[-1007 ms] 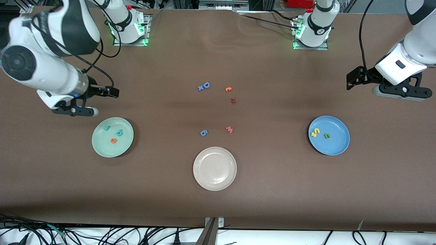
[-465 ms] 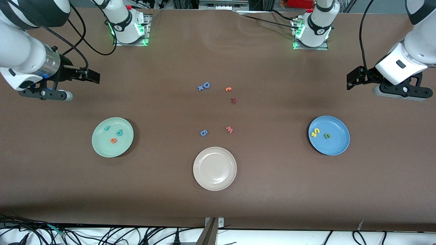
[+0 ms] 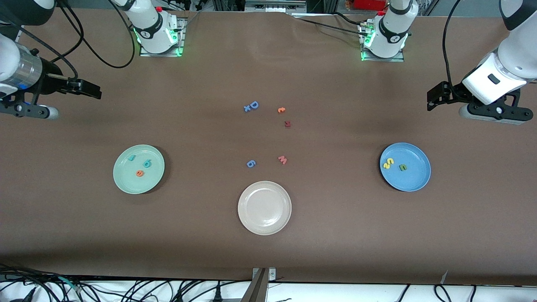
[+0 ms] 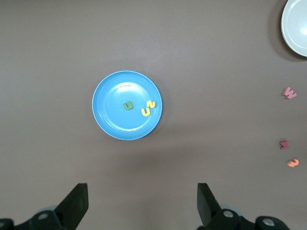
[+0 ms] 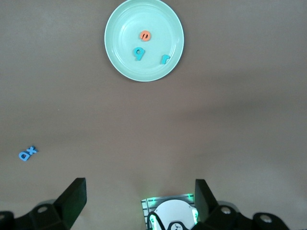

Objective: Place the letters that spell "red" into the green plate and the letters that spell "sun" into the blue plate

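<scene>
We're looking at the green plate [image 3: 139, 169] toward the right arm's end of the surface [image 3: 335, 235], and inside it we pick out the teal r [image 3: 131, 158] at about ten o'clock, the teal d [image 3: 147, 163] just off centre at two o'clock, and the orange e [image 3: 139, 173] at six o'clock. At the left arm's end sits the blue plate [image 3: 405, 167], carrying the yellow s [image 3: 390, 160] and yellow u [image 3: 386, 165] touching each other at nine o'clock, so tightly that we can hardly separate them, and the olive n [image 3: 402, 167] near the centre.

Loose on the surface between the plates we see a blue D [image 3: 254, 105] with a small blue x [image 3: 247, 108] against it, an orange letter [image 3: 281, 110] too small to read, a dark red piece [image 3: 287, 123] whose shape we cannot make out, a pink w [image 3: 282, 160] and a blue 6 [image 3: 251, 163]. The cream plate [image 3: 264, 207] lies nearest the front camera.

The right gripper [image 5: 139, 201] hangs released over bare surface, its arm cut off at the frame edge. The left gripper [image 4: 143, 203] hangs released too, over bare surface, only its fingertips showing in the wrist view.
</scene>
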Available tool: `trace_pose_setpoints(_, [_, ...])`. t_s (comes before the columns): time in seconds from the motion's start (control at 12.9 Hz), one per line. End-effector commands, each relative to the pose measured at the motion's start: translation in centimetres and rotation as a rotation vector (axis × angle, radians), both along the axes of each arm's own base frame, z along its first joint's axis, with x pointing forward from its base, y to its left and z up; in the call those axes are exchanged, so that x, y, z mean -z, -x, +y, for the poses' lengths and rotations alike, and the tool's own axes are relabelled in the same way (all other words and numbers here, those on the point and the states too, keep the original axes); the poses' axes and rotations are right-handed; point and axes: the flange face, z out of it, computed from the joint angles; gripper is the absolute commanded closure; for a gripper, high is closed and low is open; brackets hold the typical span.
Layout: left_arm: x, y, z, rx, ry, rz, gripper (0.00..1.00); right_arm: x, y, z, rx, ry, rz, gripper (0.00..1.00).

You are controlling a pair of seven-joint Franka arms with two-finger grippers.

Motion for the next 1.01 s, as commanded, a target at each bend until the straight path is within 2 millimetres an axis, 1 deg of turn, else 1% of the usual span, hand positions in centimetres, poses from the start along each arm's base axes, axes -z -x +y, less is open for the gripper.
trace_pose_setpoints(0.0, [-0.75,0.0,0.16,-0.007,0.014,0.001,0.0,-0.89,0.13,-0.57,-0.053,-0.013,-0.024,0.0])
trace_pose_setpoints(0.93, [-0.75,0.0,0.16,-0.008,0.014,0.001,0.0,-1.22,-0.82,-0.17,-0.086,-0.014,-0.094,0.0])
